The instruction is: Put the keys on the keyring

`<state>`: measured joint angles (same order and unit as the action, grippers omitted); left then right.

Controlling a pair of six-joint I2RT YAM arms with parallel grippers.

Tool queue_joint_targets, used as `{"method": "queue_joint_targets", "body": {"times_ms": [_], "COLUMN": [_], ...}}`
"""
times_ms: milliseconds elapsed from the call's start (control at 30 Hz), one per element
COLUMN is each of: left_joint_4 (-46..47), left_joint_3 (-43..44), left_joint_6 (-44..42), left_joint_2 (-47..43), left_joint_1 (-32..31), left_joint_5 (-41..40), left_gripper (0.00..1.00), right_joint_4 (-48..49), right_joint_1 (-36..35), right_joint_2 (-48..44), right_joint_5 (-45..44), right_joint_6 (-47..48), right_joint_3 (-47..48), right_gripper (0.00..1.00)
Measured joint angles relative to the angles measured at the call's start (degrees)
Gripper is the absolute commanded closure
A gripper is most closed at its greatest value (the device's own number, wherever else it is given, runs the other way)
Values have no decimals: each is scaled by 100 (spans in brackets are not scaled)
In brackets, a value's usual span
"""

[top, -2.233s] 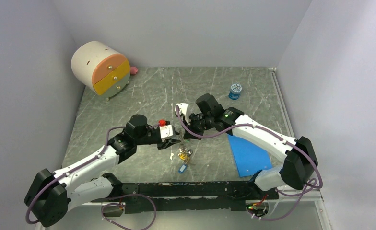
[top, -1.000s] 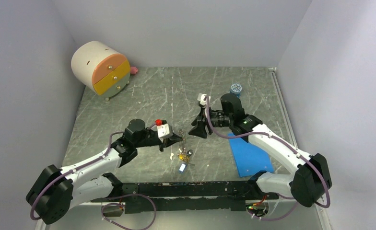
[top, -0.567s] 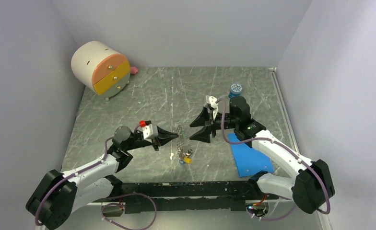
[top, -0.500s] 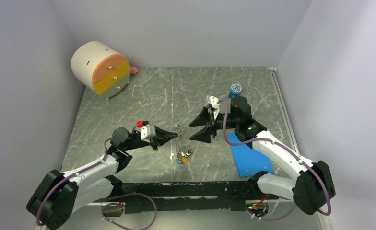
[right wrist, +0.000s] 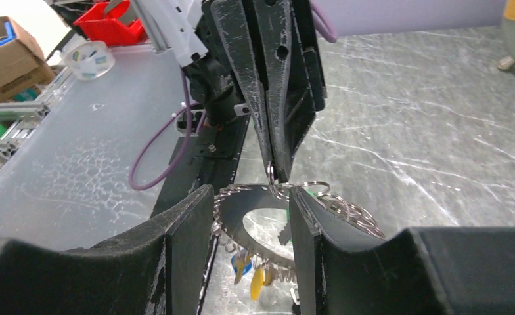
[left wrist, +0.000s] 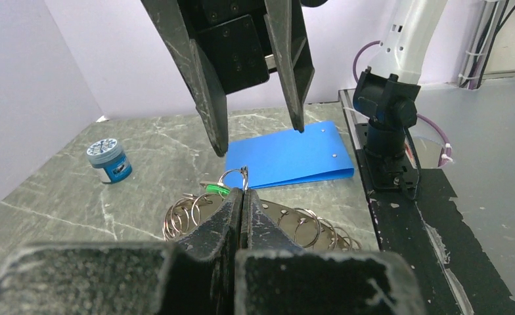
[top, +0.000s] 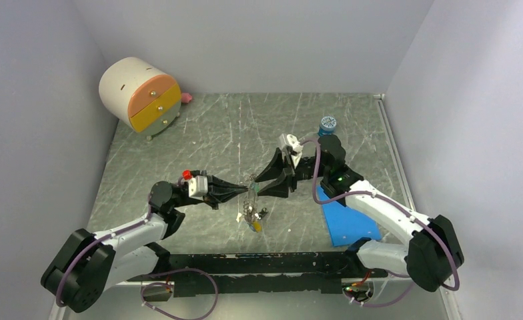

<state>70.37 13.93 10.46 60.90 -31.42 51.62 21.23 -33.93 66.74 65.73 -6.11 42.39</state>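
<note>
The large, thin, silvery hoop keyring (right wrist: 236,191), edged with small split rings, is hanging at the lower centre of the right wrist view. Tiny yellow- and blue-headed keys (right wrist: 257,282) are dangling beneath it. The left gripper (top: 247,189) is pinching one small ring at the hoop's top, fingertips pressed together. The right gripper (top: 258,186) is partly open, its fingers (right wrist: 188,226) flanking the hoop; whether they are touching it cannot be told. A flat blue folder (top: 344,217) is lying at the lower right of the overhead view.
</note>
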Motion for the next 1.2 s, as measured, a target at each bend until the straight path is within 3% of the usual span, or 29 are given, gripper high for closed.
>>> {"method": "queue_joint_targets", "body": {"times_ms": [200, 633, 733, 800, 900, 1067, 1200], "left_joint_4": [109, 133, 142, 157, 280, 442, 455], "left_joint_3": [0, 0, 0, 0, 0, 0, 0], "left_joint_6": [107, 177, 249, 273, 293, 363, 398], "left_joint_2": [11, 7, 9, 13, 81, 162, 197], "left_joint_1": [0, 2, 11, 24, 48, 59, 59], "left_joint_5": [26, -28, -52, -68, -111, -155, -149], "left_gripper": [97, 97, 98, 97, 98, 97, 97], "right_joint_4": [111, -378, -385, -389, -481, -533, -514], "right_joint_1": [-238, -481, -505, -527, -566, -577, -588], "right_joint_2": [232, 343, 343, 339, 326, 197, 4], "right_joint_5": [61, -315, -472, -592, -809, -1191, -1475], "right_joint_6": [-26, 420, 442, 446, 516, 586, 570], "right_joint_3": [118, 232, 205, 175, 125, -94, -232], "right_gripper": [52, 81, 79, 68, 65, 91, 90]}}
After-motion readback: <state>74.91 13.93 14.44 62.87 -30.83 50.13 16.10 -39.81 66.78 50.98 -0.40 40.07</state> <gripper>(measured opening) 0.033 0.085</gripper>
